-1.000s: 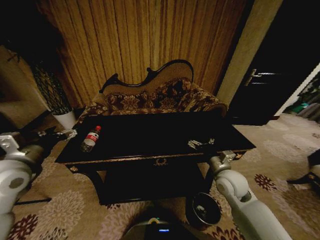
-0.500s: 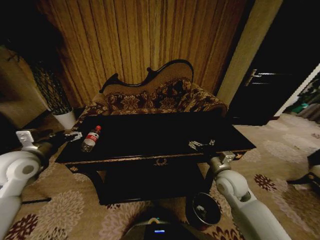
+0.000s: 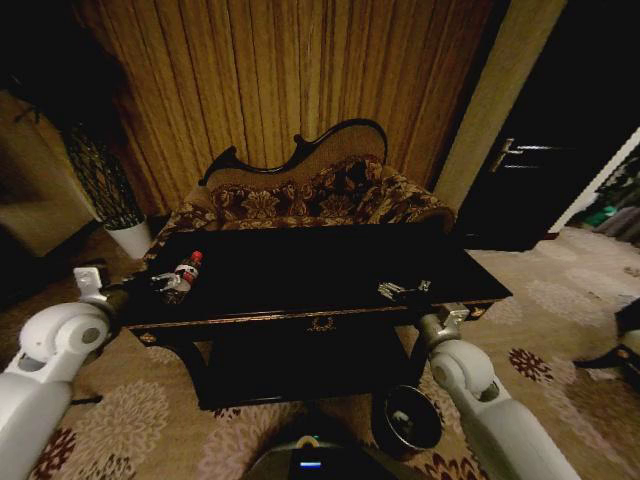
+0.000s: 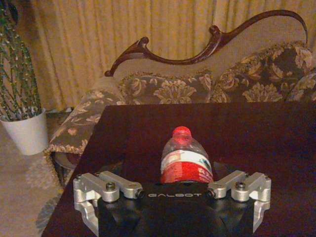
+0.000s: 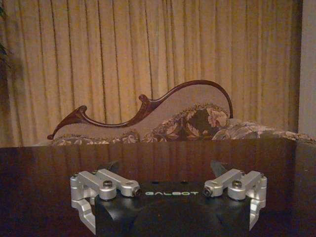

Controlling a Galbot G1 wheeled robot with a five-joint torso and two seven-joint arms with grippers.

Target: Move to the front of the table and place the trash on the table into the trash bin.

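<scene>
The trash I can make out is a clear plastic bottle [image 3: 184,274] with a red cap and label, lying near the left end of the glossy black table [image 3: 300,262]. My left gripper [image 3: 165,284] is open at the bottle's base. In the left wrist view the bottle [image 4: 185,155] lies between the spread jaws of the left gripper [image 4: 185,173], cap pointing away. My right gripper [image 3: 401,291] hovers open over the table's front right part; the right wrist view has the right gripper [image 5: 165,170] with nothing between its fingers. The trash bin [image 3: 408,420] stands on the carpet below the right arm.
A carved-back patterned sofa [image 3: 300,200] stands just behind the table. A white plant pot [image 3: 130,238] sits on the floor at the far left. A dark door [image 3: 520,190] is at the back right. Patterned carpet surrounds the table.
My left arm has swung in from the left toward the table, bringing its gripper up to the bottle's base. The right arm and the bottle have stayed put.
</scene>
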